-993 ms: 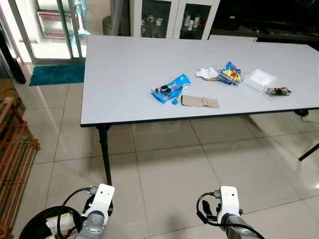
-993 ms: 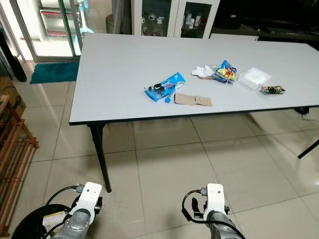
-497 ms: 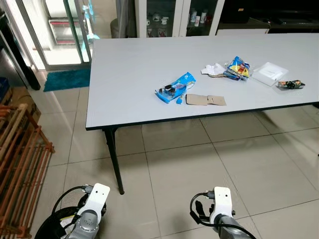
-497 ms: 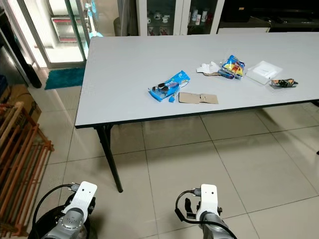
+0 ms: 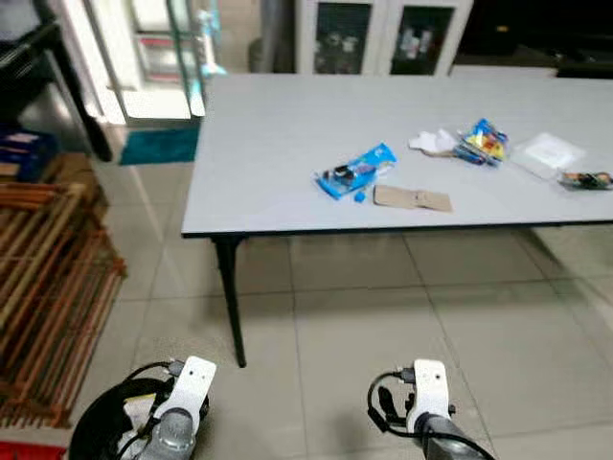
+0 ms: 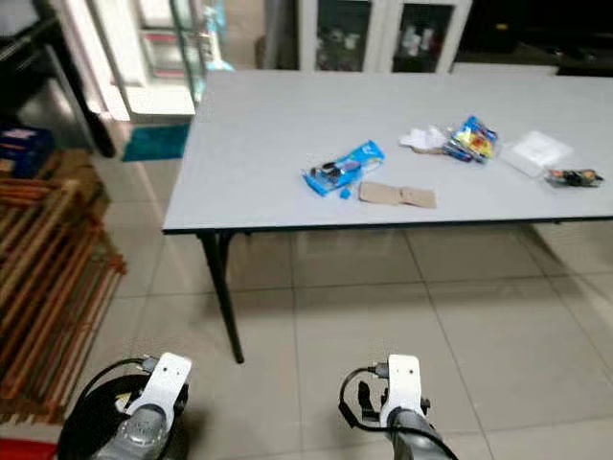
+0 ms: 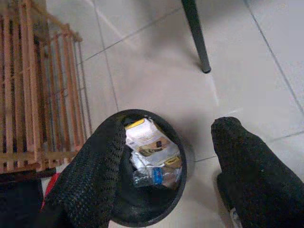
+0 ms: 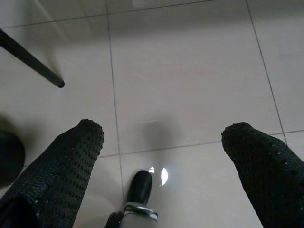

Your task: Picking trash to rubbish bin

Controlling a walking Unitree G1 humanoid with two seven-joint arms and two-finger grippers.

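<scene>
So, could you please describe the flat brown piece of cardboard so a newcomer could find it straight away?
Start at the long grey table and follow its near edge. Among the litter there, the cardboard lies closest to that edge, just right of the blue snack wrapper. It is the only plain brown, flat, unprinted piece; its neighbours are colourful, white or clear.

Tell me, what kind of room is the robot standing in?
Probably a dining or living room in a home. There is a long grey table on a tiled floor, a glass-door cabinet with small things inside, and a wooden rack by a sliding glass door.
</scene>
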